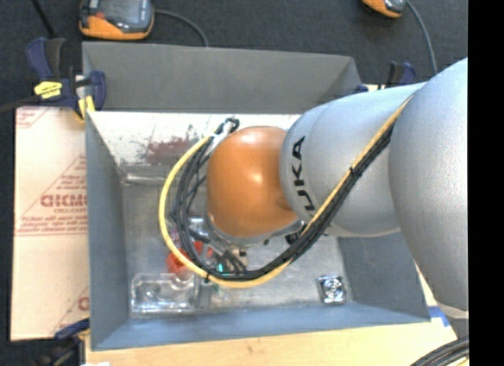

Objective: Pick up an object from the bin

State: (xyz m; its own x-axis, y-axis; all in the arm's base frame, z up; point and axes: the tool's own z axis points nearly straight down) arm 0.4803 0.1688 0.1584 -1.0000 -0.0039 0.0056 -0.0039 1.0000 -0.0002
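Low over the left part of the bin (106, 223) floor hangs the gripper (218, 262). A big orange cover (244, 179) on the arm (378, 168) sits right above it and hides most of it. So I cannot tell if the gripper is open or closed, or if it has anything in it.

Two things lie close by. A red thing (175, 262) is just beside the gripper, on its left. A clear thing (160, 293) lies a bit lower in the view, near the bin's wall. I think one of these will be picked, but I cannot tell which.

Some things could go wrong. The red thing looks to be beside the gripper, not under it, so the gripper might close on nothing. It might also bump the red thing and push it away. The clear thing is near the wall, so the gripper could hit the wall on the way to it. It also looks smooth, so it might slip out. The cables (169, 199) loop out on the left and could brush the red thing.

The red thing is small and bright, and part of it is hidden. The clear thing is see-through, long and flat, like a bit of plastic wrap or a box. A small silver square (331, 289) lies well apart on the right.
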